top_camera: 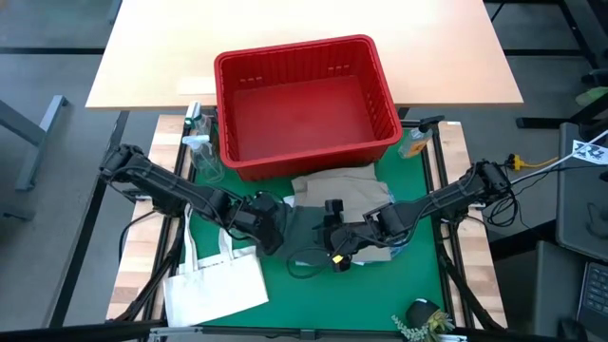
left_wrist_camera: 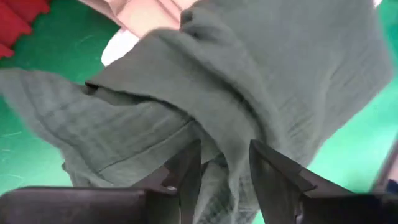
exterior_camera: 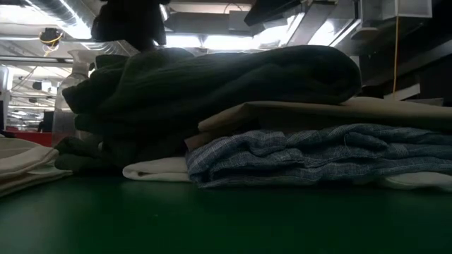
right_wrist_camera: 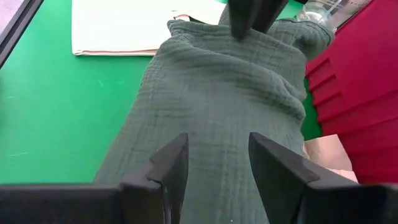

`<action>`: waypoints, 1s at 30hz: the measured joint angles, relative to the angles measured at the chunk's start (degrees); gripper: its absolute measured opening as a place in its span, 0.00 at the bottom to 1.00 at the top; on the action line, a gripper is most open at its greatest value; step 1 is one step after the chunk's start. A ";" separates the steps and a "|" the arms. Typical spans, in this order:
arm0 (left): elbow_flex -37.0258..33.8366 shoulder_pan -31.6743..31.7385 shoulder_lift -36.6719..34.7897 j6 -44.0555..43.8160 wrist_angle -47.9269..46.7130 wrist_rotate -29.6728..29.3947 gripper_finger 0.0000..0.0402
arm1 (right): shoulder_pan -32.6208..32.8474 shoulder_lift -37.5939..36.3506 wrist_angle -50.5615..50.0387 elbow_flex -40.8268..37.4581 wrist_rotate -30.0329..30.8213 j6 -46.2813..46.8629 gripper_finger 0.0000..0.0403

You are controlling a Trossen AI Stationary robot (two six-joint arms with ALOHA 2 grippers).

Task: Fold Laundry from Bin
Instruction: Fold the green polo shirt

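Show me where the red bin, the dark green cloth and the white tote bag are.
red bin [top_camera: 306,122]: high view, bare inside floor.
dark green cloth [right_wrist_camera: 214,118]: right wrist view, middle of its crinkled top.
white tote bag [top_camera: 215,286]: high view, middle of its flat body.

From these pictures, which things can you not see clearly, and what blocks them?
- Top of the laundry stack, high view: both arms cover the dark green cloth.
- Whether the left gripper grips the green cloth: left wrist view shows a fold between its fingers, contact unclear.
- Lower garments, low view: only the edges of the beige cloth, the blue striped cloth and a white piece show.
- Bottles beside the red bin: too small to read.
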 joint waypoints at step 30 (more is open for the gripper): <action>0.00 -0.26 0.99 -3.10 -14.78 1.55 0.00 | -0.02 6.55 -13.32 -0.02 0.09 4.87 0.42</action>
